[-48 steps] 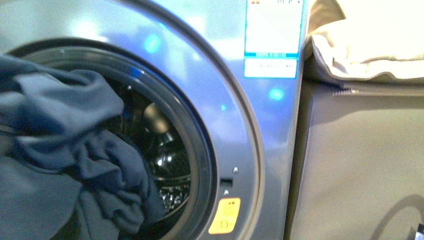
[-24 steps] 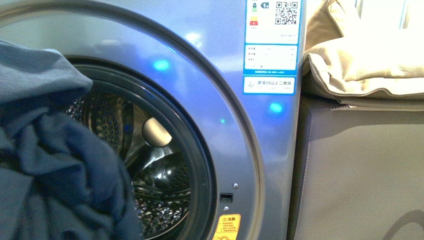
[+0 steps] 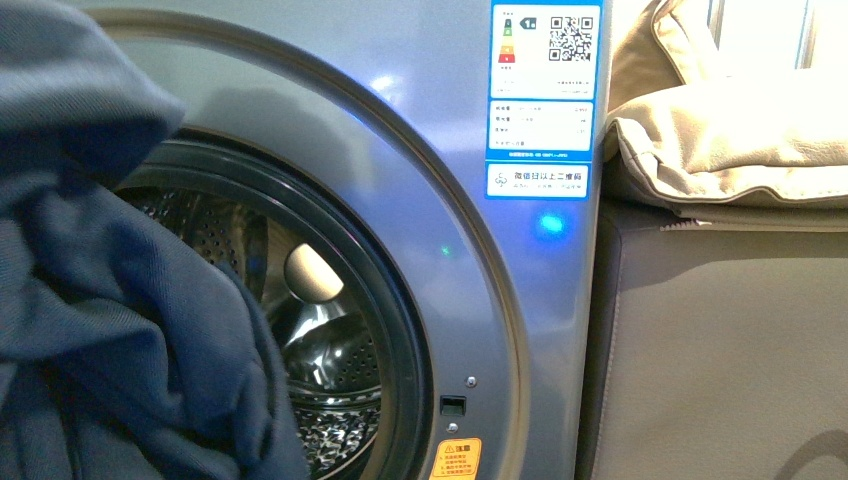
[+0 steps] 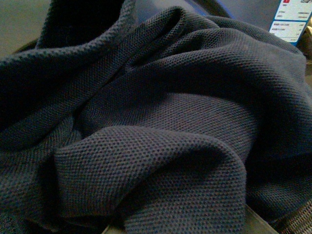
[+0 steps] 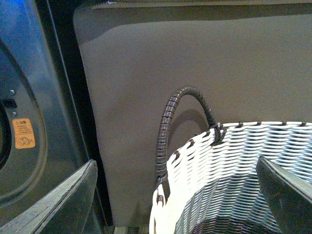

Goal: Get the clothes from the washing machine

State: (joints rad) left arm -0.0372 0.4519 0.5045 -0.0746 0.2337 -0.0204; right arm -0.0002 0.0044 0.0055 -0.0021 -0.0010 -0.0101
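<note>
The clothes, dark navy and limp, hang in a bunch at the left of the front view, in front of the washing machine's open porthole. Beside them the perforated steel drum shows no fabric in its visible part. In the left wrist view the clothes fill nearly the whole picture. My left gripper is shut on them and buried under the folds, with only an edge of each finger showing. My right gripper is open over the woven basket, with nothing between its fingers.
A beige cushion lies on a grey padded block right of the machine. The basket's dark handle arches up against that block. An orange sticker and a blue-white label mark the machine's front.
The bunch of clothes has come out of the porthole, up and closer to the camera at the left. More of the drum now shows.
</note>
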